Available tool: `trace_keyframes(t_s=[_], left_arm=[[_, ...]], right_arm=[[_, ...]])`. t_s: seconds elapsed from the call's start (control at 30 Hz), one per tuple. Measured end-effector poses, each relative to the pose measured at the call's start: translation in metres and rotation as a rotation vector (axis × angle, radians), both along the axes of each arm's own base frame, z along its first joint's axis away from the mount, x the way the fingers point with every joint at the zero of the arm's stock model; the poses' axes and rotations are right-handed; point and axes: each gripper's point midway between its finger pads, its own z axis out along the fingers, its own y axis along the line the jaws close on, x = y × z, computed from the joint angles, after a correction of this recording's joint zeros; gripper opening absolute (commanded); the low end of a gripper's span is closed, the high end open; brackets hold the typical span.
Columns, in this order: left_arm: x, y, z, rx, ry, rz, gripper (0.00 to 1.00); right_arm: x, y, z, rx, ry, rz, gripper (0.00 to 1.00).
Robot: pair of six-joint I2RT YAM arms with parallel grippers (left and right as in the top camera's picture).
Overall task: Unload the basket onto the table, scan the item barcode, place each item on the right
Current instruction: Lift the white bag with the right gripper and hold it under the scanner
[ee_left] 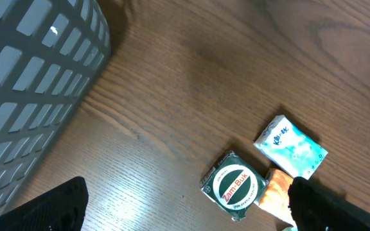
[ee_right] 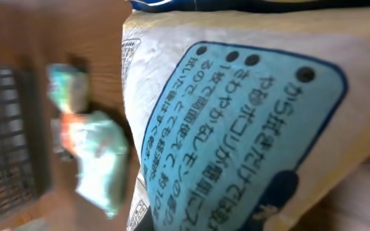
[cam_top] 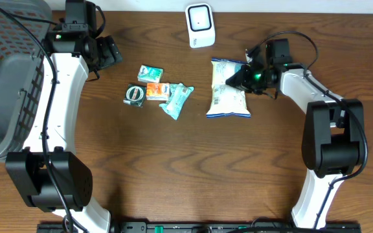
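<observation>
Currently: snack bag (cam_top: 228,88) flat on the table just in front of the white scanner (cam_top: 200,25), right gripper (cam_top: 243,79) clenched on its edge.
Bag: Japanese print on a blue panel, top cut off, gripping fingers hidden. Tin (ee_left: 234,186), front-left of scanner: "Zam-Buk". Left gripper (ee_left: 185,215) released, spread wide. Small packets (cam_top: 177,100) beside tin: sharp in left wrist view, one with readable lettering.

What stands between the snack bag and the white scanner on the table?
Nothing visible. Only bare table lies between the snack bag and the white scanner; the small packets lie off to the side.
</observation>
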Motion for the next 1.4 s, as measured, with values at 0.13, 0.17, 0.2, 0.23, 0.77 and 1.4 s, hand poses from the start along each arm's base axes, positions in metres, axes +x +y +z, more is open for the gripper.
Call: trace_keyframes(t_s=[0.13, 0.17, 0.2, 0.23, 0.77, 1.4], left_arm=[[0.000, 0.000, 0.000, 0.000, 0.000, 0.000, 0.98], [0.000, 0.000, 0.000, 0.001, 0.000, 0.000, 0.98], [0.000, 0.000, 0.000, 0.000, 0.000, 0.000, 0.98], [0.000, 0.000, 0.000, 0.000, 0.000, 0.000, 0.98], [0.000, 0.000, 0.000, 0.001, 0.000, 0.000, 0.98], [0.000, 0.000, 0.000, 0.000, 0.000, 0.000, 0.98]], right_arm=[[0.011, 0.009, 0.027, 0.105, -0.097, 0.041, 0.01], [0.013, 0.010, 0.037, 0.126, -0.120, 0.045, 0.01], [0.015, 0.011, 0.047, 0.141, -0.146, 0.049, 0.01], [0.017, 0.012, 0.059, 0.155, -0.174, 0.053, 0.01], [-0.008, 0.038, 0.252, 0.333, -0.662, 0.209, 0.01], [-0.023, 0.070, 0.245, 0.353, -0.589, 0.247, 0.01]])
